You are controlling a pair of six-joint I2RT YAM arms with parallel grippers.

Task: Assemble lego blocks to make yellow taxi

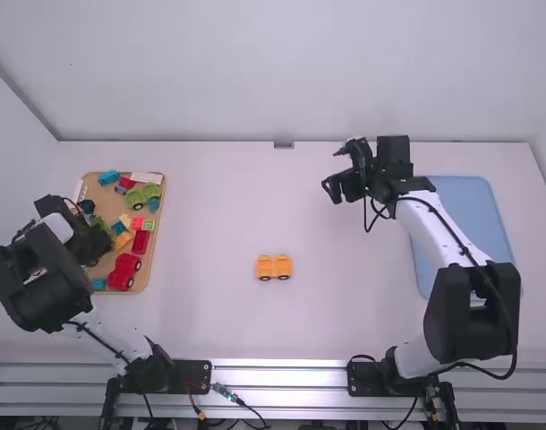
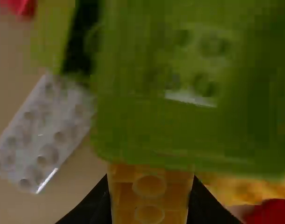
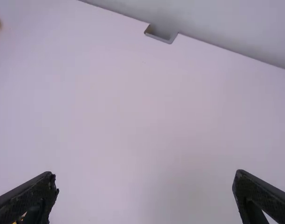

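Left gripper (image 1: 98,244): over the tan tray (image 1: 155,242), left side of table. Wrist view shows its fingers (image 2: 97,205) pinching an orange-yellow studded block (image 2: 149,192), one finger on each side; a large green block (image 2: 133,126) lies just beside it, with a white studded brick (image 2: 44,135) near.
Right gripper (image 1: 335,187): above the table's far part, right of middle; fingers (image 3: 32,198) spread wide, nothing between them.
Taxi part: orange-yellow wheeled piece (image 1: 274,267) on the white table (image 1: 219,313), upright on dark wheels, between the tan tray and the blue mat (image 1: 465,210).
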